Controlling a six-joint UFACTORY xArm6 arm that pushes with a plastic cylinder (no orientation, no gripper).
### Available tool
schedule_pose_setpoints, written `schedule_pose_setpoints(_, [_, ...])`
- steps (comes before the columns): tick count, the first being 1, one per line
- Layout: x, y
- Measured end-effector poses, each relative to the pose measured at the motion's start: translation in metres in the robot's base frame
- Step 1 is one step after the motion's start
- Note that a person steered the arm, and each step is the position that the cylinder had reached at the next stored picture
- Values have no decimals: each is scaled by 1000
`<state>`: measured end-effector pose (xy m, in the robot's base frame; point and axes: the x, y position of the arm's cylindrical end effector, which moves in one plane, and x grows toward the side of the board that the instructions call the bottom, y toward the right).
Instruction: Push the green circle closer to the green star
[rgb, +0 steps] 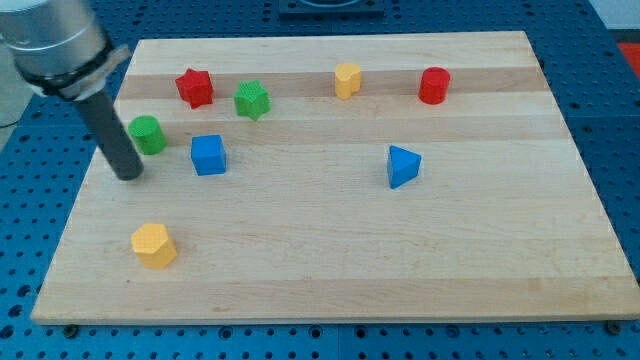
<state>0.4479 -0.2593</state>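
The green circle (148, 134) is a short green cylinder near the board's left edge. The green star (252, 99) lies up and to its right, apart from it. My tip (129, 174) rests on the board just below and slightly left of the green circle, close to it; contact cannot be told. The dark rod rises from it toward the view's top left.
A red star (195, 87) sits left of the green star. A blue cube (208, 154) lies right of the green circle. A yellow block (348, 79), a red cylinder (434, 85), a blue triangle (402, 166) and a yellow hexagon (154, 245) lie on the wooden board (330, 270).
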Motion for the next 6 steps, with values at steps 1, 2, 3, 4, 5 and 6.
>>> schedule_pose_setpoints(1, [-1,-27])
schedule_pose_setpoints(2, [-19,-27])
schedule_pose_setpoints(3, [-33,-27])
schedule_pose_setpoints(4, [-33,-27])
schedule_pose_setpoints(5, [-35,-19])
schedule_pose_setpoints(6, [-53,14])
